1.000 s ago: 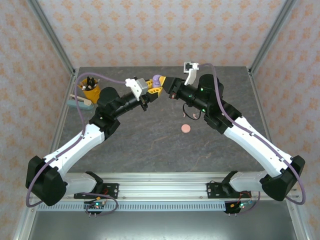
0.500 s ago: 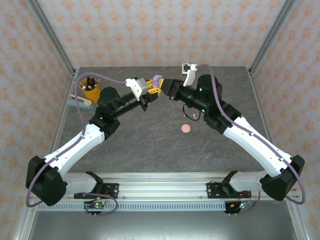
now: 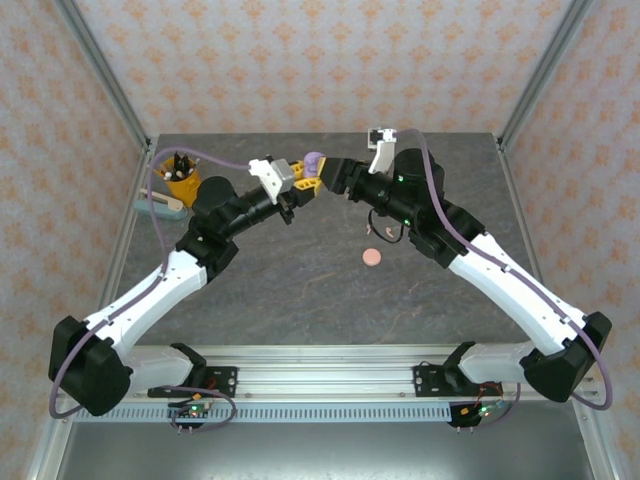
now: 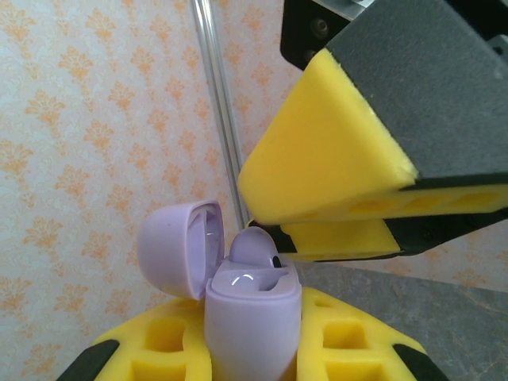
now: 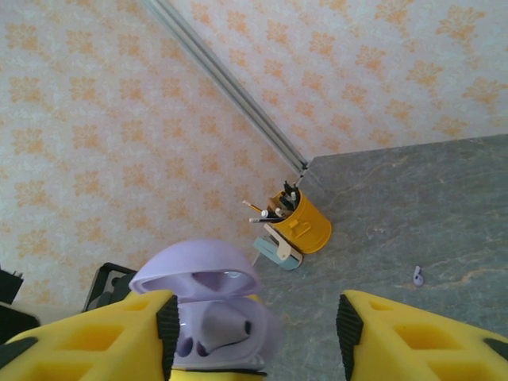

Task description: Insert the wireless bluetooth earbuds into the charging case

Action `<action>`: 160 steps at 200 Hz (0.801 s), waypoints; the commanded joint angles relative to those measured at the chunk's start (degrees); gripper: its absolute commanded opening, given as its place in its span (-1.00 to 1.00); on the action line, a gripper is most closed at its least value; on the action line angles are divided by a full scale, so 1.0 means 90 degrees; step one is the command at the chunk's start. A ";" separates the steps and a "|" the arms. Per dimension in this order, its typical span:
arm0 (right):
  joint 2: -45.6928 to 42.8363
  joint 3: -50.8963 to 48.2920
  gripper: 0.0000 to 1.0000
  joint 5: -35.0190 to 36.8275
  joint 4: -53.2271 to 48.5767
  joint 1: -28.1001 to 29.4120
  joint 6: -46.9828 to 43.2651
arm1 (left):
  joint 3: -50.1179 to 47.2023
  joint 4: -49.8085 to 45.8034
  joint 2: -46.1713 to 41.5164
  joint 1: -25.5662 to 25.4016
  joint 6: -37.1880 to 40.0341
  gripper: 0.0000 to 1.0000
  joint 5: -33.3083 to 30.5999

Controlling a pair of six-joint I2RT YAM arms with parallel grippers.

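Note:
My left gripper (image 4: 252, 353) is shut on a lilac charging case (image 4: 252, 317), held upright above the far middle of the table with its lid flipped open. One lilac earbud (image 4: 254, 248) sits in the case, its rounded head poking out. My right gripper (image 5: 254, 337) is open just beside the case (image 5: 198, 278), fingers apart and holding nothing; its yellow fingers (image 4: 333, 159) hang right above the earbud (image 5: 225, 321). From above, the two grippers (image 3: 306, 178) (image 3: 335, 172) meet at the case (image 3: 314, 160). Another lilac earbud (image 5: 417, 275) lies loose on the table.
A round salmon-pink case (image 3: 372, 258) lies shut on the grey table, right of centre. A yellow pen cup (image 3: 181, 183) and a pale blue-and-white item (image 3: 160, 207) stand at the far left corner. Metal frame posts and patterned walls bound the table.
My right gripper has gone from nearly shut to open and drawn back slightly from the case, leaving the lilac earbud in it. The left arm has barely moved.

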 commanded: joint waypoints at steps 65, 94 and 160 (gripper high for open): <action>0.0344 0.0429 0.35 0.0686 -0.1928 -0.0636 0.0485 | -0.0948 0.0486 -0.0935 -0.0021 0.0061 -1.00 -0.1639; 0.1855 0.1239 0.34 0.0273 -0.2757 -0.0636 0.0245 | -0.1050 0.0577 -0.1029 0.0104 0.0037 -1.00 -0.1966; 0.5398 0.3846 0.27 0.0029 -0.3724 -0.0291 0.0074 | -0.1206 0.0649 -0.1248 0.0695 -0.0353 -1.00 -0.2497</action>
